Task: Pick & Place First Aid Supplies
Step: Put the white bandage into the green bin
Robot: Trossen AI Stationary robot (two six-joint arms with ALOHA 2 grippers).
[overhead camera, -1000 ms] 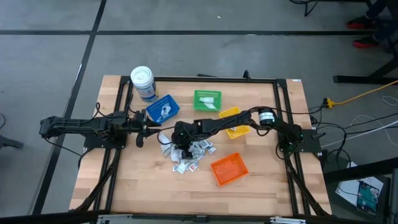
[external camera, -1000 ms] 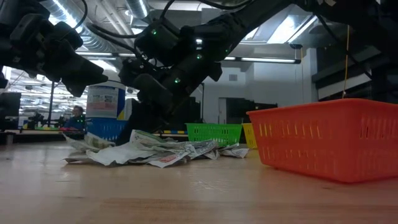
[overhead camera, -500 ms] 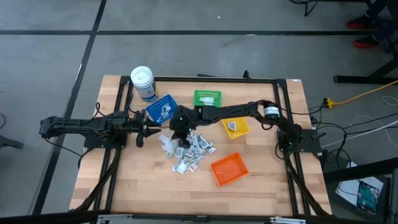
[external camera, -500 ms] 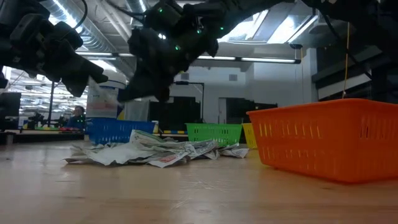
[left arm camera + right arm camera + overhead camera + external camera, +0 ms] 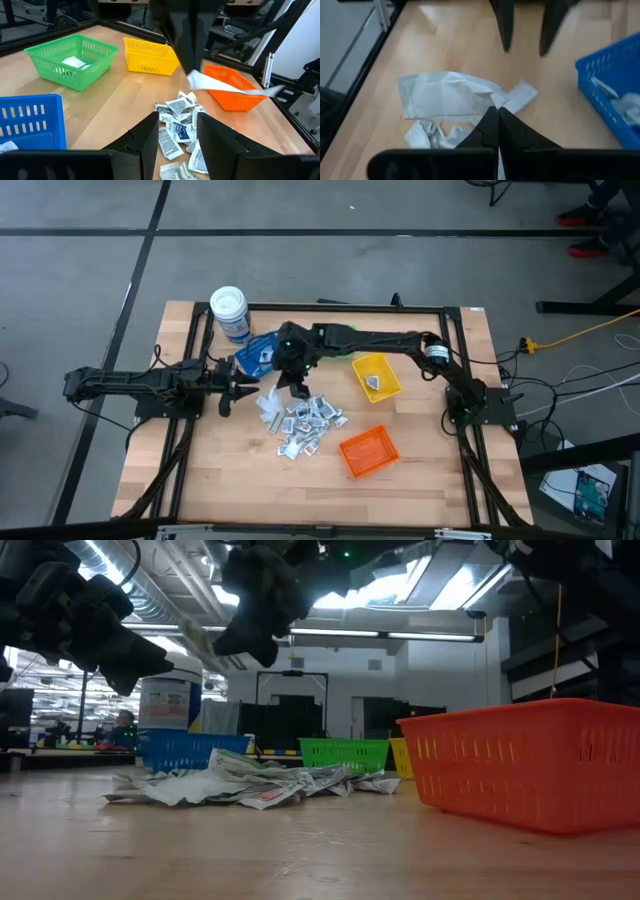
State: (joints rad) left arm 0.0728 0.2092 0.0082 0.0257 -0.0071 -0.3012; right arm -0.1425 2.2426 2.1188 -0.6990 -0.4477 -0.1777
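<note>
Beside the blue bin [image 5: 262,353], right gripper [image 5: 297,388] jaws pinch a packet [image 5: 225,84] above the pile [image 5: 303,423].

A pale wooden plank tabletop [image 5: 220,470] carries a loose heap of small flat white and silvery paper packets [image 5: 305,420] near its middle. Around the heap stand a blue plastic basket [image 5: 256,352] beside a white-lidded round jar [image 5: 229,310], a green plastic basket [image 5: 72,60], a yellow plastic basket [image 5: 377,377] and an orange plastic basket [image 5: 368,451].
</note>
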